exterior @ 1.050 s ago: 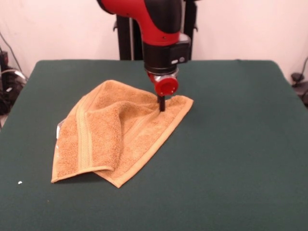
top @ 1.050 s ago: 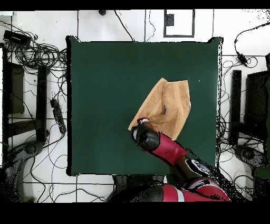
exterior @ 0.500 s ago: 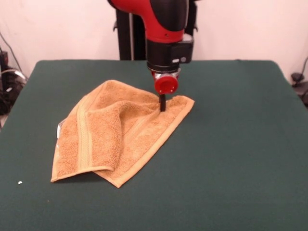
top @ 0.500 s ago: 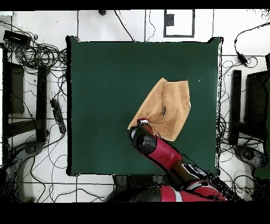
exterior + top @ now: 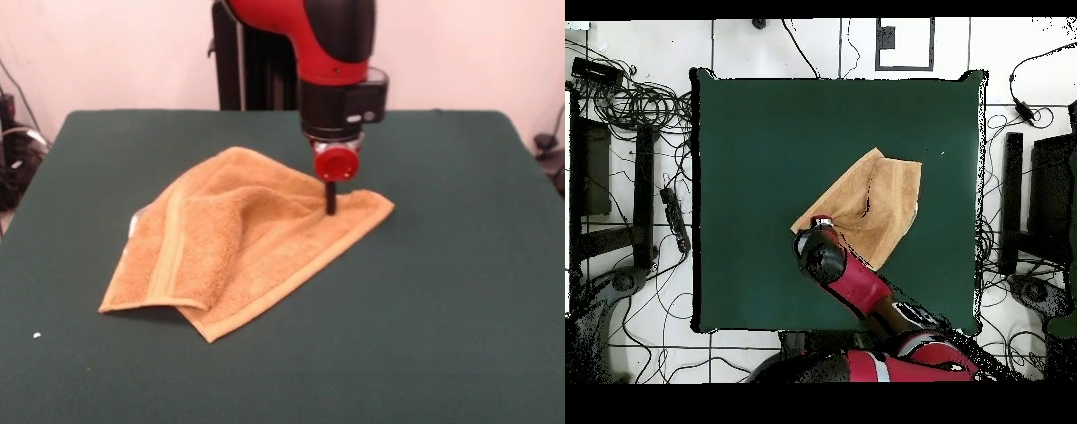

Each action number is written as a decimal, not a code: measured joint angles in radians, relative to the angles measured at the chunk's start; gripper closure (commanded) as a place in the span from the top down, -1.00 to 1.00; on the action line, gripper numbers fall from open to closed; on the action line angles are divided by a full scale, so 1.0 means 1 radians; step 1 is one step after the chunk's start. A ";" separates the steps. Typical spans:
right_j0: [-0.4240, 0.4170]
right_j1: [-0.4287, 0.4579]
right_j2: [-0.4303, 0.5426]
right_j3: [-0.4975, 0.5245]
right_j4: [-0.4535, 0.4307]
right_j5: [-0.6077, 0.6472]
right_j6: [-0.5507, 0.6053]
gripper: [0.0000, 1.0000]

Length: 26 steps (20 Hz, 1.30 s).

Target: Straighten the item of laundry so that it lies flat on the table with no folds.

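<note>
The item of laundry [image 5: 247,238] is a golden-tan towel lying rumpled on the green table [image 5: 441,291], left of centre. Its left part is folded over itself, with a woven band running down the fold. A sliver of white label [image 5: 133,227] peeks out at its left edge. My gripper [image 5: 330,205] comes straight down onto the towel's far right corner and is shut on the cloth there. In the overhead view the towel [image 5: 877,200] spreads up and right from the gripper [image 5: 822,222], whose tips are hidden under the arm's wrist.
A small white speck [image 5: 36,335] lies on the table near the front left. Bare green table [image 5: 765,150] stretches on every side of the towel. Cables and dark equipment [image 5: 625,100] crowd the floor around the table.
My gripper has moved to the right in the front view, dragging the towel's corner with it. The far part of the towel has shifted and stretched that way.
</note>
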 measured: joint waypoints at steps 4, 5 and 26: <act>0.000 0.001 0.049 0.000 0.017 0.000 0.010 -1.00; 0.000 0.001 0.064 0.000 0.020 0.000 0.014 -1.00; 0.002 0.033 0.219 0.004 0.053 0.000 0.078 -1.00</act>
